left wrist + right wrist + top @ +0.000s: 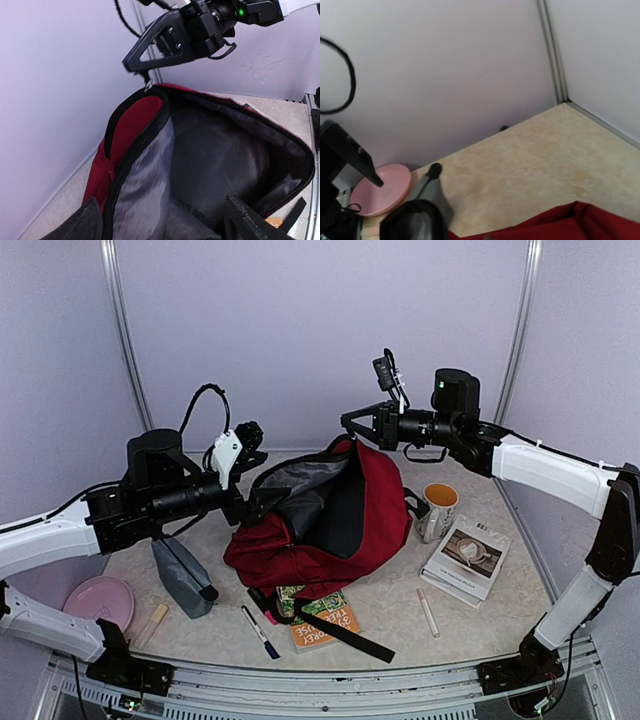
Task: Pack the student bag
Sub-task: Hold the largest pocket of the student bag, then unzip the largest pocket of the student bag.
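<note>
**Top view.** The student bag [372,508] lies in the middle of the table [520,540], a little left of centre in the frame. It is dark red fabric and slumps on its side. Its mouth gapes toward the left and shows grey lining and a dark inside. A black strap runs from its lower edge across a green and orange book [322,620]. The right gripper [347,424] sits at the bag's highest point, just above centre, with its jaws pinched together at the raised rim. The left gripper [244,503] is at the left lip of the opening. A grey pouch [183,578] and a pink plate [98,600] lie at the lower left. A mug [437,510] and a white book [466,558] are at the right.

**Left wrist view.** The bag [134,120] fills the lower two thirds of the frame. Black zipper tape edges the red panel, and the creased grey lining falls away into shadow. The left gripper [161,202] is spread wide, with one finger at each bottom corner and the opening between them. At the top, the right gripper [132,64] is closed to a point. A thin black pull leads from its tip down to the peak of the rim.

**Right wrist view.** Only a strip of the bag's red fabric [545,225] shows along the bottom edge. The plate [382,189] and the pouch [431,192] are at the lower left. The right gripper's own jaws cannot be made out here.
</note>
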`<state>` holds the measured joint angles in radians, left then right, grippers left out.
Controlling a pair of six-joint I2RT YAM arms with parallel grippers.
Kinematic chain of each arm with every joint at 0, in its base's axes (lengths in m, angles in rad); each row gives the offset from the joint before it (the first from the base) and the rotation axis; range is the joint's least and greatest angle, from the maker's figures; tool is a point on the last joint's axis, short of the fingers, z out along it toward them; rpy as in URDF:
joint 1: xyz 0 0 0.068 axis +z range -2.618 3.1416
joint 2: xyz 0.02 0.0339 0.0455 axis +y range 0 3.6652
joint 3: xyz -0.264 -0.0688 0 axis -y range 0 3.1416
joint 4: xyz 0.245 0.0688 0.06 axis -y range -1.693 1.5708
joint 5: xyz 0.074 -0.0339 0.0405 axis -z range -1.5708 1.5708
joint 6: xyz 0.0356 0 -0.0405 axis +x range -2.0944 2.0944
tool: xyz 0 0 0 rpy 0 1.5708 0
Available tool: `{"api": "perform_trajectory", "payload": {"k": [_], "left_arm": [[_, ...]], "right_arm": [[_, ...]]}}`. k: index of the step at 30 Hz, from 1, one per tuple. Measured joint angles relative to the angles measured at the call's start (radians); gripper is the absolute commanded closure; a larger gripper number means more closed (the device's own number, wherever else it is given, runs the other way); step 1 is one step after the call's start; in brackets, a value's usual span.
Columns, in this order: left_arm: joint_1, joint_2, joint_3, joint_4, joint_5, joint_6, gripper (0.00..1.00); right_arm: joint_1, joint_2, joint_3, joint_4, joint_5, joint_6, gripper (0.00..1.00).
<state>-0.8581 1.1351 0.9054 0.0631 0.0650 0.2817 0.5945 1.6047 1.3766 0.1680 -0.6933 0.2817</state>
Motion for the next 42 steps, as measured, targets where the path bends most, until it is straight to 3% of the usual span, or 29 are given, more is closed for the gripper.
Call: {"api": "perform_trajectory", "payload": {"k": [8, 15, 17, 18, 20, 21, 27, 33, 42], "left_arm": [[-0.032, 0.106, 0.204, -0.067, 0.033, -0.014, 0.01], [0.074, 0.32, 0.398, -0.21, 0.107, 0.059, 0.04], [0.083, 0.363, 0.422, -0.23, 0.101, 0.084, 0.22], [0.082, 0.374, 0.426, -0.237, 0.1, 0.088, 0.42], [0.08, 0.386, 0.427, -0.25, 0.103, 0.098, 0.95], [0.077, 0.387, 0.427, -0.257, 0.108, 0.109, 1.0], [0.046, 0.258, 0.278, -0.153, 0.121, 0.128, 1.0], [-0.008, 0.075, 0.172, -0.061, 0.137, 0.2, 1.0], [-0.024, -0.043, 0.162, -0.028, 0.185, 0.311, 1.0]], "right_arm": [[0.074, -0.06, -0.018, 0.009, 0.049, -0.024, 1.0], [0.084, -0.062, -0.018, 0.004, 0.046, -0.042, 1.0], [0.085, -0.062, -0.018, -0.001, 0.044, -0.047, 1.0], [0.085, -0.062, -0.018, -0.004, 0.044, -0.049, 1.0], [0.085, -0.062, -0.018, -0.008, 0.045, -0.054, 1.0], [0.085, -0.062, -0.018, -0.011, 0.045, -0.058, 1.0], [0.059, -0.064, -0.018, -0.026, 0.066, -0.069, 1.0], [-0.052, -0.044, -0.039, 0.035, 0.014, -0.004, 1.0], [-0.089, 0.124, -0.031, 0.187, -0.052, 0.102, 1.0]]}}
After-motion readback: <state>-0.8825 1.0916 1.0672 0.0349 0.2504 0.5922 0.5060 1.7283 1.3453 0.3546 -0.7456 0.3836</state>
